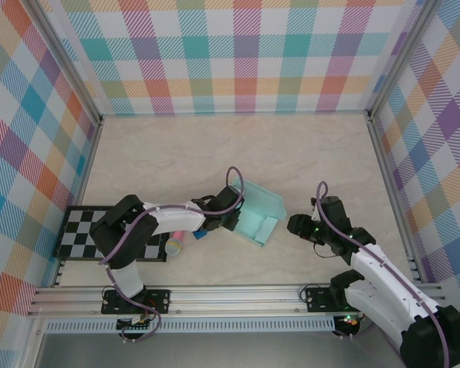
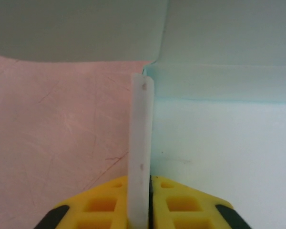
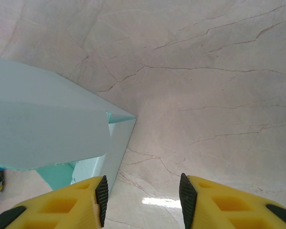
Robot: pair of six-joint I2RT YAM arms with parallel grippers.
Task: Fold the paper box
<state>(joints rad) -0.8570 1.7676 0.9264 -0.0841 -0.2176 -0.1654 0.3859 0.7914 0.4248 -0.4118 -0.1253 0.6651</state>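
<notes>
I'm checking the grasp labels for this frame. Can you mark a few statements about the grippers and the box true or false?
1. The left gripper is pinching a thin wall of the paper box. True.
2. The right gripper is gripping the box as well. False: its jaws stand apart over the bare table, with the box off to one side of them.
3. The box sits on the checkerboard mat. False: it rests on the marbled tabletop, and the mat lies at the table's left edge, apart from it.
4. The box is partly folded, with at least one wall standing up. True.
</notes>
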